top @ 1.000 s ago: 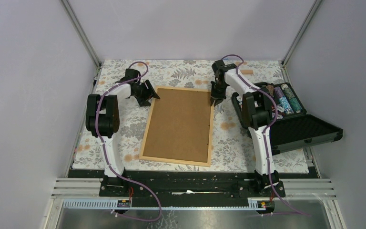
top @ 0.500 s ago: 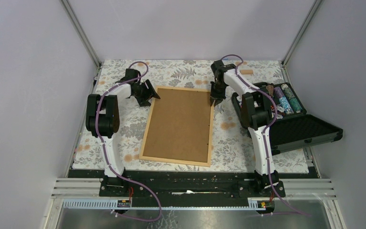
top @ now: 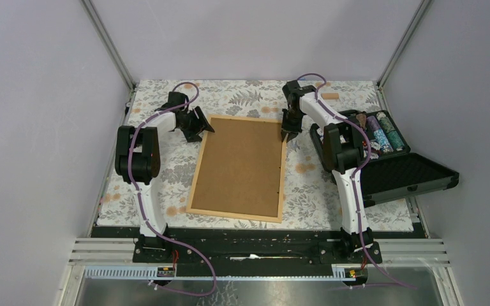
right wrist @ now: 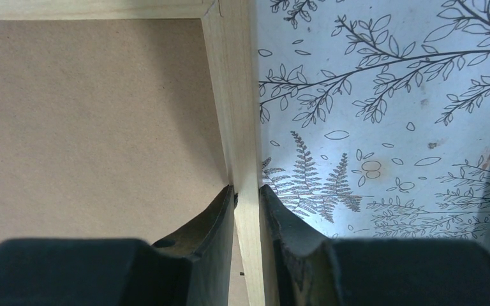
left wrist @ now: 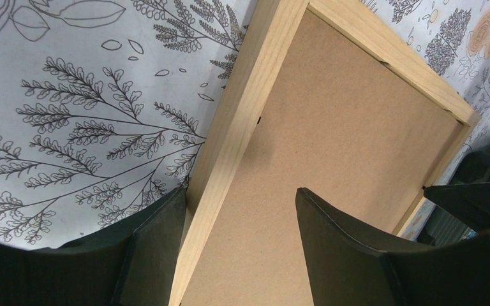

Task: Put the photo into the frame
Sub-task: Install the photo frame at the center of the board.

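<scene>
Lying face down in the middle of the desk (top: 306,185), the frame (right wrist: 233,95) shows only its brown back board (top: 242,166), so the photo cannot be seen and may be tucked under it. The right hand (right wrist: 247,194) is clenched on the thin wood edge near the frame's 1 o'clock corner. The left hand (left wrist: 237,197) is spread wide over the edge near 11 o'clock, not pinching. The step looks like getting hold of the frame to turn it over, but next the right hand should likely open, with the frame still flat.
</scene>
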You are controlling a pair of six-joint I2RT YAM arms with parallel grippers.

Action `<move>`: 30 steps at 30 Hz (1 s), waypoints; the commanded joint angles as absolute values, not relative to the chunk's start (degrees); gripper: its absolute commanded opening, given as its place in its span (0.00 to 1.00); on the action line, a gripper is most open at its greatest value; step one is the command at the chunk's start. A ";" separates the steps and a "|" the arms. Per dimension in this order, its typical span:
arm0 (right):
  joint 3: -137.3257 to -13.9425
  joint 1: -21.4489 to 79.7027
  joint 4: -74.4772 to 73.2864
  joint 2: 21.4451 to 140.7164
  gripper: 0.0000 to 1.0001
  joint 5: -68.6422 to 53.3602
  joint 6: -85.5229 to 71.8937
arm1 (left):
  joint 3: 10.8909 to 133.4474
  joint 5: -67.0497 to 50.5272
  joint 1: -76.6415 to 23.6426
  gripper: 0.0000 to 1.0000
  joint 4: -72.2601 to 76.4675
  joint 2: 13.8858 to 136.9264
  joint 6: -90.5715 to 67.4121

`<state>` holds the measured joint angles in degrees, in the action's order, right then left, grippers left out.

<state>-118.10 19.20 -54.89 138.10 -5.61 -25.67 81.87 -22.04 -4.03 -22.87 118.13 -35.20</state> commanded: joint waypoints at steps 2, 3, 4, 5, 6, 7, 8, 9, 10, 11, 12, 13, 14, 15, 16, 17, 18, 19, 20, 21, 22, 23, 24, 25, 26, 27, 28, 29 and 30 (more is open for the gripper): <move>-116.09 23.14 -49.31 148.18 0.25 -4.66 -28.70 | 79.79 -28.21 -7.85 0.67 -22.34 120.99 -37.44; -116.53 23.25 -49.33 148.66 0.25 -4.80 -29.00 | 79.79 -28.44 -8.02 0.67 -22.25 121.16 -37.54; -116.94 23.38 -49.31 149.12 0.25 -4.86 -29.15 | 79.76 -28.47 -8.14 0.67 -22.30 121.34 -37.53; -117.45 23.64 -49.35 149.47 0.25 -4.80 -29.37 | 79.73 -28.49 -8.25 0.67 -22.21 121.28 -37.54; -117.83 23.94 -49.39 149.88 0.25 -4.31 -29.57 | 79.75 -28.44 -8.34 0.67 -22.19 121.24 -37.49; -118.22 24.19 -49.39 150.09 0.25 -3.95 -29.66 | 79.78 -28.47 -8.35 0.67 -22.23 121.11 -37.45; -118.60 24.37 -49.39 150.43 0.25 -3.95 -29.82 | 79.83 -28.47 -8.34 0.67 -22.25 121.04 -37.46; -118.84 24.45 -49.39 150.69 0.25 -4.03 -29.92 | 79.86 -28.48 -8.35 0.67 -22.16 120.96 -37.47; -119.14 24.57 -49.53 151.01 0.25 -3.92 -30.01 | 79.83 -28.48 -8.33 0.67 -22.28 120.82 -37.38; -119.45 24.72 -49.78 151.27 0.25 -3.50 -30.01 | 79.73 -28.43 -8.39 0.67 -22.31 120.73 -37.39; -119.59 24.89 -49.89 151.27 0.25 -3.11 -30.10 | 79.80 -28.39 -8.29 0.67 -22.21 120.67 -37.39; -119.66 24.95 -49.92 151.37 0.25 -2.86 -30.07 | 79.77 -28.47 -8.35 0.67 -22.28 120.67 -37.45; -119.70 25.07 -49.92 151.35 0.25 -2.63 -30.13 | 79.78 -28.54 -8.43 0.67 -22.18 120.65 -37.44; -119.94 25.24 -50.17 151.48 0.25 -2.30 -30.07 | 79.85 -28.61 -8.44 0.67 -22.17 120.58 -37.46; -120.52 25.37 -50.77 151.77 0.25 -1.96 -30.17 | 79.81 -28.57 -8.51 0.67 -22.22 120.52 -37.49; -121.20 25.46 -51.25 152.20 0.25 -1.90 -30.41 | 79.74 -28.55 -8.57 0.67 -22.21 120.39 -37.45; -121.70 25.61 -51.35 152.51 0.26 -2.17 -30.43 | 79.76 -28.63 -8.61 0.66 -22.11 120.41 -37.48; -122.04 25.77 -51.33 152.57 0.26 -2.27 -30.42 | 79.80 -28.67 -8.58 0.66 -22.10 120.41 -37.48; -122.47 25.87 -51.41 152.83 0.26 -2.39 -30.53 | 79.80 -28.74 -8.64 0.66 -22.08 120.45 -37.45; -122.92 26.00 -51.56 152.98 0.26 -2.67 -30.68 | 79.75 -28.81 -8.66 0.67 -22.11 120.48 -37.44; -123.23 26.01 -51.59 153.21 0.26 -3.23 -30.80 | 79.75 -28.87 -8.70 0.66 -22.11 120.44 -37.52; -123.44 26.02 -51.59 153.24 0.26 -3.70 -30.80 | 79.70 -28.98 -8.76 0.66 -22.08 120.46 -37.53; -123.67 25.97 -51.59 153.35 0.27 -4.10 -30.79 | 79.71 -29.00 -8.86 0.66 -22.05 120.45 -37.60; -123.78 26.01 -51.61 153.33 0.27 -4.47 -30.79 | 79.67 -29.00 -8.88 0.66 -21.99 120.37 -37.60; -123.87 26.02 -51.55 153.29 0.28 -4.74 -30.85 | 79.71 -29.08 -8.94 0.66 -21.90 120.22 -37.58; -123.99 26.02 -51.51 153.35 0.29 -5.12 -30.96 | 79.67 -29.09 -8.96 0.66 -21.94 120.14 -37.60; -124.22 25.97 -51.58 153.59 0.30 -5.63 -30.95 | 79.63 -29.09 -8.92 0.66 -21.91 120.09 -37.62; -124.41 26.01 -51.59 153.70 0.31 -6.23 -31.02 | 79.71 -29.16 -8.96 0.66 -21.92 120.02 -37.63; -124.56 26.01 -51.55 153.82 0.31 -6.74 -31.17 | 79.72 -29.18 -8.96 0.66 -21.97 120.03 -37.65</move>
<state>-127.55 21.37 -62.52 143.26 -0.91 -26.89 81.60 -22.00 -4.27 -22.46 118.13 -35.20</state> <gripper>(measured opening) 0.299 0.666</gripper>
